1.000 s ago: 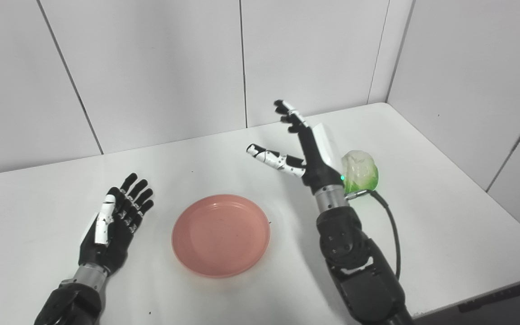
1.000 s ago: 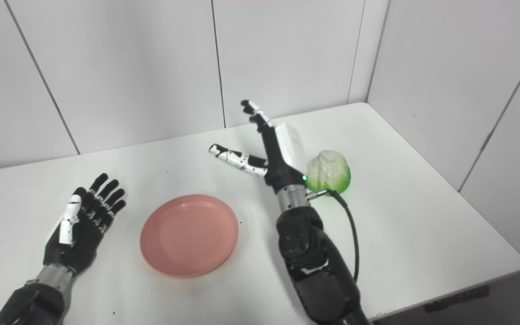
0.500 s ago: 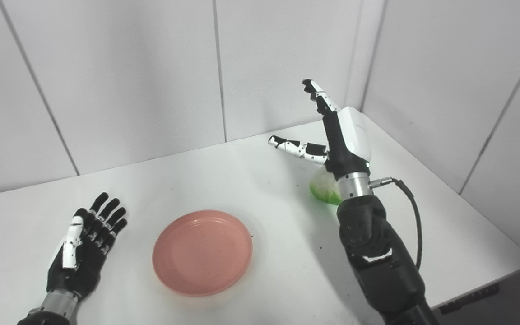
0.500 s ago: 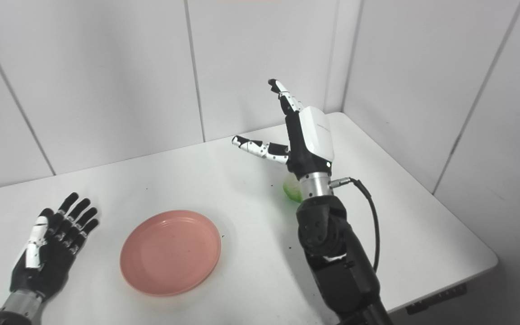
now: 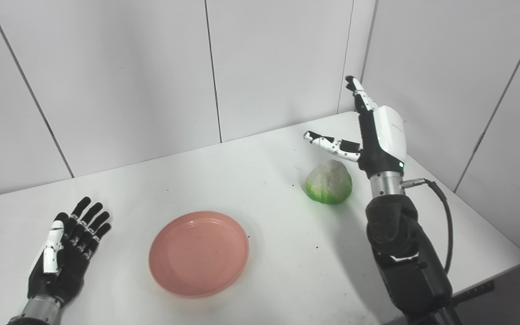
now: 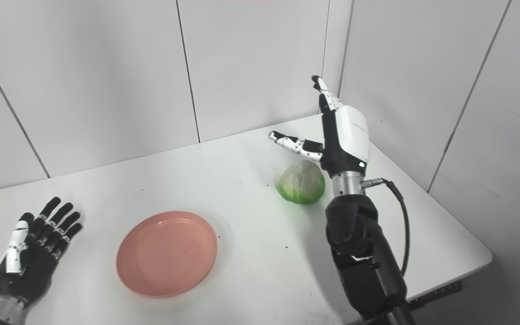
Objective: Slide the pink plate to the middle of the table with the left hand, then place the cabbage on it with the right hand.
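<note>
R hand (image 5: pixel 379 140) moved right past cabbage (image 5: pixel 329 182), fingers spread, empty | L hand (image 5: pixel 68 253) unchanged, splayed | pink plate (image 5: pixel 198 253) mid-table

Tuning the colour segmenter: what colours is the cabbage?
Cabbage: pale whitish top, bright green base. Clearest in the left eye view.

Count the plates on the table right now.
1. A single pink plate lies on the white table, near the middle, between the open left hand and the cabbage. Nothing in view could hide another.
</note>
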Robot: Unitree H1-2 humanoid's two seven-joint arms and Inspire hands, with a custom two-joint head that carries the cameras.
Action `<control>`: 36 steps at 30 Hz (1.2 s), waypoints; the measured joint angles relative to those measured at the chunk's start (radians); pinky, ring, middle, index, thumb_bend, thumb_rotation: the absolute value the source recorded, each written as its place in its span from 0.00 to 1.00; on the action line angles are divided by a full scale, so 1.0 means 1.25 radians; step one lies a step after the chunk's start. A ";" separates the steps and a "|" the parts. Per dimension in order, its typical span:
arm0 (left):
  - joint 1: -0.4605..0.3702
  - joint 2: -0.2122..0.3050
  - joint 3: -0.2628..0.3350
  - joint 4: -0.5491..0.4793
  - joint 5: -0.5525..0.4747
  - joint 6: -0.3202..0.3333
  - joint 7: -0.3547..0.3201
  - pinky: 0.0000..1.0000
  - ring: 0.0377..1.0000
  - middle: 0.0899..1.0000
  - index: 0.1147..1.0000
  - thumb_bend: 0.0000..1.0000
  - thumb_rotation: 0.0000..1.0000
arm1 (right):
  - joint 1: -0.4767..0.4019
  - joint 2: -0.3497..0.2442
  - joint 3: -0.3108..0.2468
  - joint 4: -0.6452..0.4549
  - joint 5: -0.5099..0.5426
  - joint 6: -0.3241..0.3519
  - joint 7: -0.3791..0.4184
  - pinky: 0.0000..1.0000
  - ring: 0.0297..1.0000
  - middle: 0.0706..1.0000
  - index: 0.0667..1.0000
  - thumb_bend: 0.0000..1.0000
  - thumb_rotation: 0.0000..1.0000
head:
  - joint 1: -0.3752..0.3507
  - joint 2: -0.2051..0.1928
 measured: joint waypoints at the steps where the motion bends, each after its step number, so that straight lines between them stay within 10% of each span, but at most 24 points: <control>1: 0.000 0.001 0.000 0.000 0.000 0.001 0.000 0.93 0.91 0.91 0.90 0.38 1.00 | 0.003 -0.001 -0.001 0.003 0.002 0.004 0.001 0.80 0.88 0.89 0.93 0.98 0.53 | 0.000 0.000; 36: 0.012 0.012 0.004 -0.035 0.000 0.043 -0.002 0.93 0.91 0.92 0.91 0.39 1.00 | -0.021 -0.100 0.079 0.312 0.161 -0.007 0.102 0.83 0.93 0.97 1.00 1.00 0.60 | 0.006 0.043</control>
